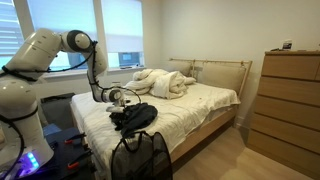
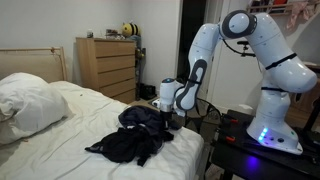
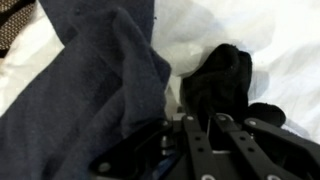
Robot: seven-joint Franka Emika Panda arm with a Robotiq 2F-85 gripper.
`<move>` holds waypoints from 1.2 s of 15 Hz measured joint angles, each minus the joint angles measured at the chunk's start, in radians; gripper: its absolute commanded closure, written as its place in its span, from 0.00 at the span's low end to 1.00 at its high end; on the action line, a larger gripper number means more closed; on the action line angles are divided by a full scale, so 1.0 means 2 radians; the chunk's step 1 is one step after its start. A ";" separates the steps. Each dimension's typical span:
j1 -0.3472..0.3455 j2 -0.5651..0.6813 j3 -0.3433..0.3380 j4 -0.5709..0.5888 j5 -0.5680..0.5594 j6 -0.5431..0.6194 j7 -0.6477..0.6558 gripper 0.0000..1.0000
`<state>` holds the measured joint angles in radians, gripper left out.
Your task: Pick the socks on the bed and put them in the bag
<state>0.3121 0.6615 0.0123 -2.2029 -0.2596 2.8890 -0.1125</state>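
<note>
Black, soft and crumpled, the sock lay right of centre in the wrist view, on the white sheet of the bed. It touched the edge of a slate-blue garment that filled the left half of that frame. The end effector came in from the bottom edge, its dark metal fingers right at the sock's lower end. They were nearly or fully shut; whether they were still closing could not be told. In both exterior views it hung low over a dark heap of clothes near the bed's corner. The bag, black with see-through mesh sides and looped handles, stood at lower centre of an exterior view, just beside the mattress.

Doing the pick well probably meant pinching a raised fold of the sock alone, clear of the heavier blue cloth, since limp knit would likely drag its neighbour along. A straight lift before any sideways travel should let it hang free.
</note>
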 measured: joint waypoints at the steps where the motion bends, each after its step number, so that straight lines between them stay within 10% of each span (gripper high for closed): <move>1: -0.018 -0.013 0.017 0.001 0.011 -0.021 -0.002 1.00; 7: -0.132 -0.142 0.118 0.010 0.133 -0.174 -0.069 1.00; 18: -0.141 -0.311 0.067 0.028 0.190 -0.309 -0.082 1.00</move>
<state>0.0304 0.0390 0.1467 -2.1468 0.1211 2.2712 -0.2766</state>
